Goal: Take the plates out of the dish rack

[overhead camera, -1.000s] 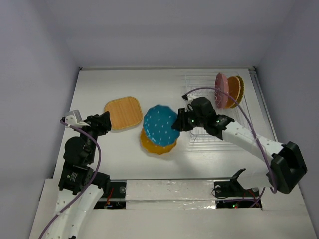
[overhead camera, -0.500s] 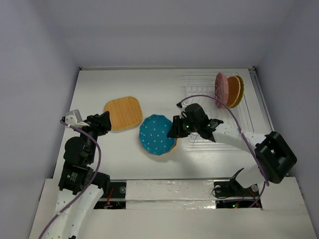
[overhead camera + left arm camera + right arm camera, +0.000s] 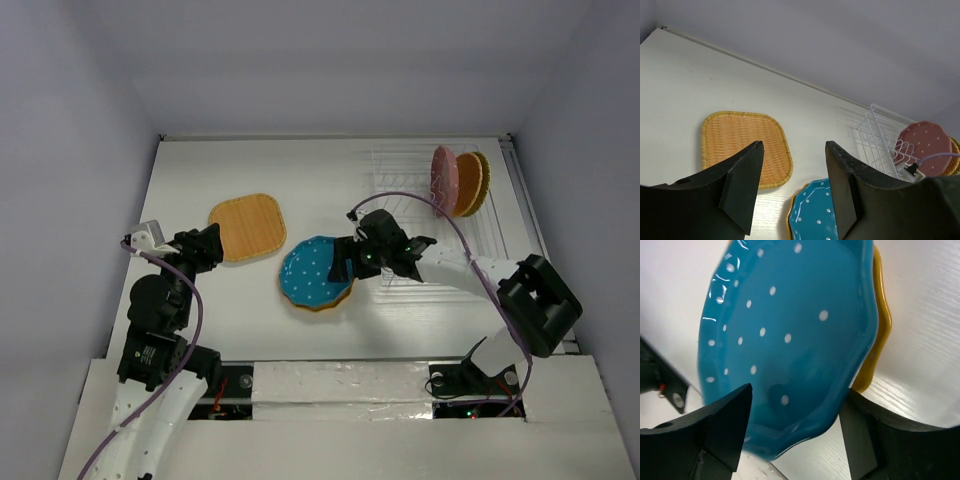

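Teal plate (image 3: 312,272) lowered flat, face-up, onto yellow plate (image 3: 320,304).

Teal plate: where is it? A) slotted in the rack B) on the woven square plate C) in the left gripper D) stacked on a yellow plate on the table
D: the teal plate lies on a yellow plate, whose rim shows beneath it, on the table.
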Controlling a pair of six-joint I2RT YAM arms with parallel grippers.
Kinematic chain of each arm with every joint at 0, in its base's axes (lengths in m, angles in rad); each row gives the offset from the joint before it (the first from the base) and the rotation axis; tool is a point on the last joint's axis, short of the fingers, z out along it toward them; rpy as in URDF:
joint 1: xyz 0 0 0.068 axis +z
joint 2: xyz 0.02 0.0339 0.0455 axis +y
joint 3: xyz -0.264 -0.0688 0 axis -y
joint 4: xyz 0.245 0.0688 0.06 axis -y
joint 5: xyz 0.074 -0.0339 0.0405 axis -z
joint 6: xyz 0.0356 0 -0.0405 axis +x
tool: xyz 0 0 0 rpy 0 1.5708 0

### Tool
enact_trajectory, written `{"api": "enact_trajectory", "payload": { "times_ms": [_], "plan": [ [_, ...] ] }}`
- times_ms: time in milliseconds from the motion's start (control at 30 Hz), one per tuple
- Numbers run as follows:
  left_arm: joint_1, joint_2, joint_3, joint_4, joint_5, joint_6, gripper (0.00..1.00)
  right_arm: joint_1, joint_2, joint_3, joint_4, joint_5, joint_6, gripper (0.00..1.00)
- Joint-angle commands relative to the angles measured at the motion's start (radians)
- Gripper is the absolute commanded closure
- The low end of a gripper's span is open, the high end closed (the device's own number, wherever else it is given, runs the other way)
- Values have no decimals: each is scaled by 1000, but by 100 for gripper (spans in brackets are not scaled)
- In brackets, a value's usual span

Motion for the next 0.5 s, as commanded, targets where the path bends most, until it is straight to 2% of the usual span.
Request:
{"api": "enact_trajectory", "payload": {
  "times_ms": [0, 167, 233, 467],
  "plan": [
    [2, 3, -7, 40, 3, 1, 51, 42, 1, 91, -42, 80, -56, 20],
    [2, 3, -7, 42, 3, 3, 51, 87, 20, 139, -141, 221, -74, 8],
    [2, 3, -7, 42, 3, 3, 51, 123, 23, 173, -181, 317, -76, 7],
    [2, -4, -5, 42, 3, 3, 51, 182, -6, 251, -250, 451, -64, 6]
  ]
}}
